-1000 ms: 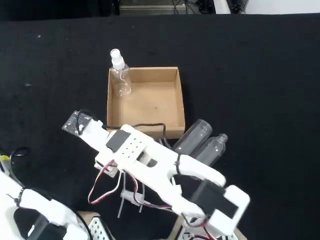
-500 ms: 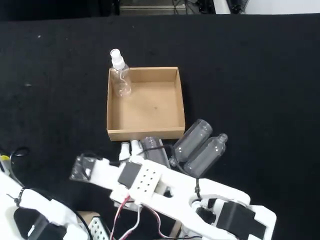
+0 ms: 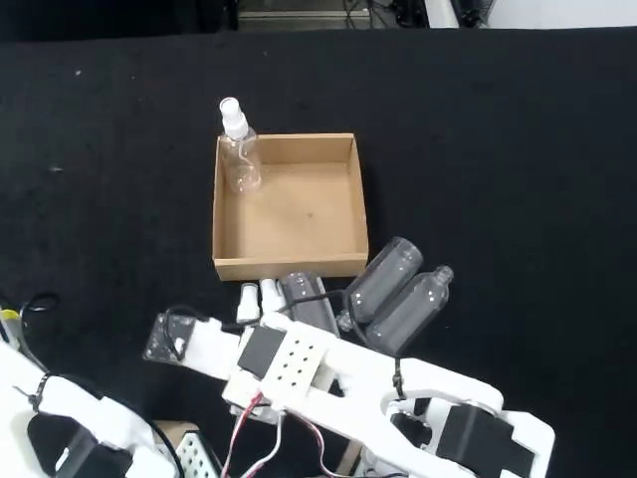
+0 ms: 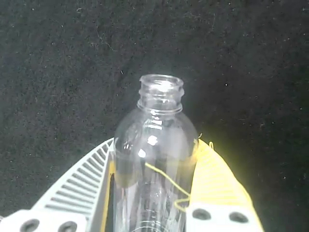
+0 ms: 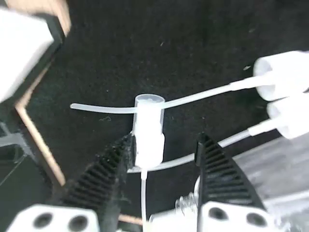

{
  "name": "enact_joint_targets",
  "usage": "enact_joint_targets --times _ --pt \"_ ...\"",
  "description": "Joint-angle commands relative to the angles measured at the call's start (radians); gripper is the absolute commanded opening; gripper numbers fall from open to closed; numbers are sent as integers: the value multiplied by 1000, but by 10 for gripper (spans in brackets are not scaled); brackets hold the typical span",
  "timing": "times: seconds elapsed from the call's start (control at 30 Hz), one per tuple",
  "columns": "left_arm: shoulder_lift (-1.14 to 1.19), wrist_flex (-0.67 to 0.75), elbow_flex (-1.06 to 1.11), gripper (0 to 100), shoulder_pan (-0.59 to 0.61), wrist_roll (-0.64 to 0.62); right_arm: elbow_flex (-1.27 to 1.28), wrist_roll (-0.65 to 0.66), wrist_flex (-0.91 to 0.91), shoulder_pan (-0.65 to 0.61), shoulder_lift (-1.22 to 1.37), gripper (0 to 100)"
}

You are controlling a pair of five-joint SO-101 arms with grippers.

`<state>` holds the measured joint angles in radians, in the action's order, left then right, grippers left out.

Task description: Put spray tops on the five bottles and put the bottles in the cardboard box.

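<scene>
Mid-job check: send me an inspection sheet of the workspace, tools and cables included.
Surface: black-covered table.
Job's things: cardboard box holds one capped bottle at a far corner; bottle pair lies beside its near corner; third bottle lies partly under the right arm; loose spray tops lie next to it.
Clutter: nothing seen.
Tools: left tool shut on an uncapped bottle; right tool open around a single spray top that touches one finger.
Cables: red and white wires hang on the right arm; black loop at the table's near left edge.
Surroundings: cables behind the table's far edge.
</scene>
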<state>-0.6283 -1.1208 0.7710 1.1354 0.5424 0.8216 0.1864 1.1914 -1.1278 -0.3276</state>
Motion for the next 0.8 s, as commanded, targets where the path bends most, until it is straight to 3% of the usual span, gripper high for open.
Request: enact_joint_targets --times 0.0,0.63,0.77 --pt "-43 8 -16 29 -8 51 -101 -20 78 -11 -36 188" --pt "-44 6 -44 29 -7 48 225 -29 -262 -75 -35 191" --pt "-44 -5 -76 29 -7 -15 262 -29 -328 -75 -35 189"
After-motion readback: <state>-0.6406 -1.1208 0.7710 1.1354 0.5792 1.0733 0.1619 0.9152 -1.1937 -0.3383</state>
